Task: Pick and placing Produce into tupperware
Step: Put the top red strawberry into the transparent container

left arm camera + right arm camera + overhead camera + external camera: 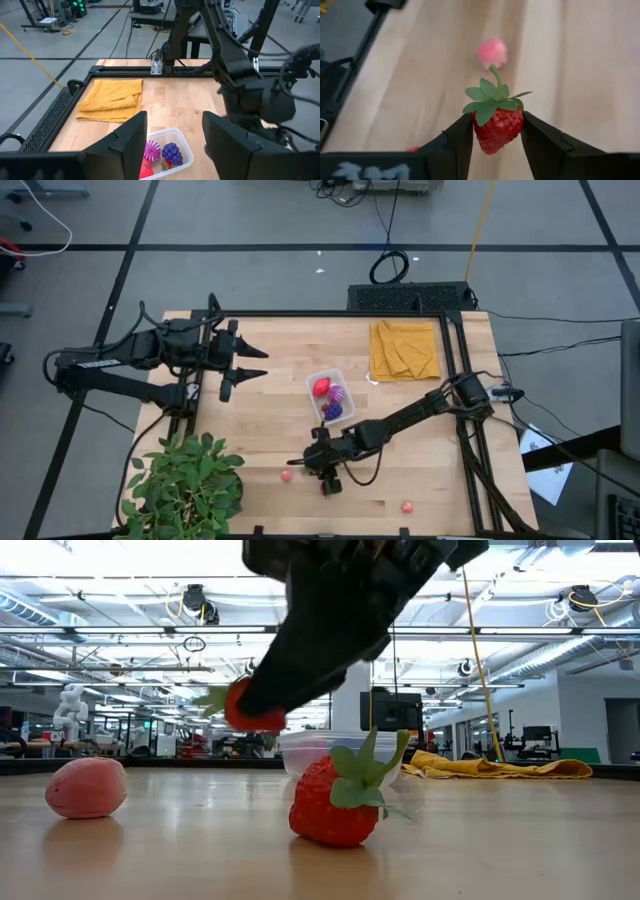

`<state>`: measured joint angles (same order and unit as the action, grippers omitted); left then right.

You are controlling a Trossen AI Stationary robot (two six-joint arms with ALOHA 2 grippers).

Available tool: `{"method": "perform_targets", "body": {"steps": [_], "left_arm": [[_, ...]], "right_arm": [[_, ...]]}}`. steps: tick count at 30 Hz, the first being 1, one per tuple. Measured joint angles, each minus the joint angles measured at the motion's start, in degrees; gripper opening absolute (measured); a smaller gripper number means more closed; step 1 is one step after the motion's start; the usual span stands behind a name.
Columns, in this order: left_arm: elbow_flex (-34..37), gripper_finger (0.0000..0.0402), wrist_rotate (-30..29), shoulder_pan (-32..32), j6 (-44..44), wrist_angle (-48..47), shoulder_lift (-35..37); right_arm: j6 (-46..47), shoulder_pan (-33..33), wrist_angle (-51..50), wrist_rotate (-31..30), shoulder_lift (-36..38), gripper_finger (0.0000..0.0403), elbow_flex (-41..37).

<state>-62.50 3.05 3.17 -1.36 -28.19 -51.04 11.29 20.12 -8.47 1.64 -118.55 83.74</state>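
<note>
Pink piece (492, 51) lies beyond the claw-held strawberry (497, 125).

We've got the tupperware (327, 392) mid-table, cloth (405, 348) at its 2 o'clock, plant (186, 485) at its 8 o'clock.

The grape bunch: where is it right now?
In the high view, the grape bunch lies inside the clear container at mid-table, beside the spiky purple fruit.
</note>
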Motion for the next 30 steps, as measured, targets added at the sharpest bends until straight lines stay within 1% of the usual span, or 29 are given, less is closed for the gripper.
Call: {"method": "perform_targets", "body": {"steps": [3,8,11,15,21,26,30], "left_arm": [[0.00,0.0196,0.00,-0.62,-0.01,-0.01,-0.01],[0.00,0.0196,-0.02,-1.76,-0.03,-0.17,-0.01],[0.00,0.0196,-0.04,-2.21,-0.38,-0.31,-0.01],[0.00,0.0196,-0.06,-2.57,-1.18,-0.33,-0.01],[0.01,0.0196,-0.07,-2.57,-1.37,-0.32,-0.01],[0.00,0.0195,-0.07,-2.57,-1.39,-0.34,-0.01],[0.00,0.0196,-0.09,-2.57,-1.95,-0.33,-0.01]], "right_arm": [[-1.97,-0.72,-3.38,-2.62,2.59,0.0142,-0.01],[-5.00,-2.96,-12.02,-10.17,7.74,0.0143,0.01],[-6.53,-5.01,-14.72,-12.16,10.51,0.0143,0.01],[-7.68,-8.38,-17.49,-12.10,13.03,0.0143,0.20],[-7.52,-13.93,-25.00,-12.10,13.04,0.0143,0.09],[-7.50,-17.13,-24.76,-11.73,13.07,0.0143,-0.77],[-7.56,-18.44,-21.72,-6.26,13.17,0.0143,-3.03]]}}
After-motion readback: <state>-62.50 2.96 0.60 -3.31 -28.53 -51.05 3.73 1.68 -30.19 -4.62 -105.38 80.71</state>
